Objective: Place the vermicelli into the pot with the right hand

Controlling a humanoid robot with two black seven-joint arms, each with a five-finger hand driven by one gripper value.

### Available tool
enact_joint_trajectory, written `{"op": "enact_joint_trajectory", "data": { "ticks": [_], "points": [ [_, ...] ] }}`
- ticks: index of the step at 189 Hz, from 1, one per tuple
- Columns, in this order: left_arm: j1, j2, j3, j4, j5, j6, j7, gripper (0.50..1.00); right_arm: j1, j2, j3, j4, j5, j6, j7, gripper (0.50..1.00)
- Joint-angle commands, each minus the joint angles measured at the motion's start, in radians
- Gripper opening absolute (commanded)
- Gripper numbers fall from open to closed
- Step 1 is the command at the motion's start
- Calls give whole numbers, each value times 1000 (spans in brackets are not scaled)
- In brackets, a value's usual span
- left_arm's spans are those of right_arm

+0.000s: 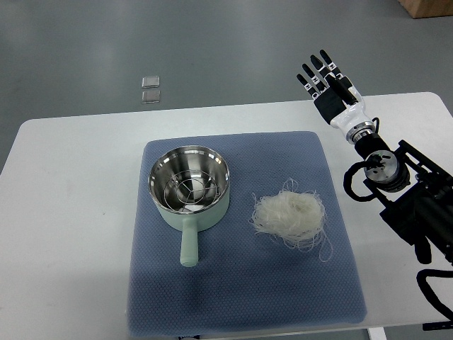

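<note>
White vermicelli (290, 218) lay in a loose nest on the blue mat (241, 304), just right of the pale green pot (189, 190), whose handle pointed toward the near edge. Right hand (331, 88) hovered beyond the far right of the surface (71, 212), fingers (315, 71) extended, holding nothing; the nest lay nearer and leftward of them.

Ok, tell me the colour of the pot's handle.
Pale mint green, like the pot's outer wall; the top view shows the handle.
</note>
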Motion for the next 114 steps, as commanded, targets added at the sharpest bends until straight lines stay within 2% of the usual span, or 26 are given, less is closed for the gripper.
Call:
{"op": "enact_joint_trajectory", "data": {
  "ticks": [1,114],
  "points": [
    [0,0,0,0,0,0,0,1000,0,0,0,0,0,0,-1,930],
    [0,0,-2,3,-1,0,0,1000,18,-14,-23,0,-86,3,-7,930]
  ]
}}
